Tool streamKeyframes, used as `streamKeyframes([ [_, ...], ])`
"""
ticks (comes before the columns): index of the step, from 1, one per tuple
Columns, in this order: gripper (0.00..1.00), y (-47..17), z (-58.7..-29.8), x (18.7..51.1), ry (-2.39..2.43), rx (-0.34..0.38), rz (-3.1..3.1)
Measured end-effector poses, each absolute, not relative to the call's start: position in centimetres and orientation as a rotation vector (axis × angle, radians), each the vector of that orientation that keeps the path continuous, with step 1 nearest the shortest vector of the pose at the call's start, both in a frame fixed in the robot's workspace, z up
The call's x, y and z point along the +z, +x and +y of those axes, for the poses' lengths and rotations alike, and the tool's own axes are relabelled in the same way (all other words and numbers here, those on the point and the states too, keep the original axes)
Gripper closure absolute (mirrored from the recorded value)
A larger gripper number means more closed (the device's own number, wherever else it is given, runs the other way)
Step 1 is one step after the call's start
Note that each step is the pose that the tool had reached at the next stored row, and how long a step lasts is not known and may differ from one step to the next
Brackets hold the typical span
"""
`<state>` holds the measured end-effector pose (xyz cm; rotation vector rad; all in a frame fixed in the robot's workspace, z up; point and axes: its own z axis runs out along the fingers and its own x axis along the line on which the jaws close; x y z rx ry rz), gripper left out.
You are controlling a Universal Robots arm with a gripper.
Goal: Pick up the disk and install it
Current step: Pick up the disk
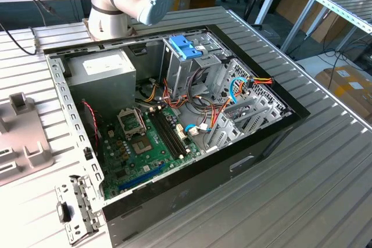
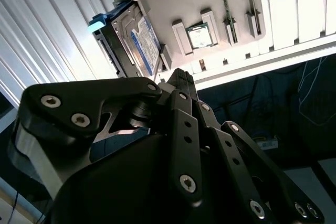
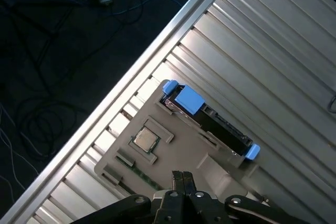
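Observation:
The disk (image 3: 212,120), dark with bright blue rails and a blue tab end, stands on edge in a slot of a beige holder (image 3: 173,153) on the ribbed metal table. In the second wrist view the disk (image 2: 135,43) shows its labelled face. My gripper (image 3: 181,173) hangs above the holder, a short way from the disk, touching nothing. Its two fingers are pressed together with nothing between them. The same gripper (image 2: 180,73) points toward the holder in the second wrist view.
An open computer case (image 1: 273,121) lies on the table, with a green motherboard (image 1: 145,143), a grey power supply (image 1: 102,74) and a blue latch (image 1: 185,46) on the drive cage. A processor chip (image 3: 145,140) sits in the holder. The table edge (image 3: 131,72) runs close by.

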<state>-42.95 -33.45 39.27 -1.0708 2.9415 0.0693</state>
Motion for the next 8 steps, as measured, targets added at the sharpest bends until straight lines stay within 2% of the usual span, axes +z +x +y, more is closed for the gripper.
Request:
streamKeyframes([
  [8, 0.89, -42.95, -33.45, 39.27, -1.129, 0.07, 2.921],
])
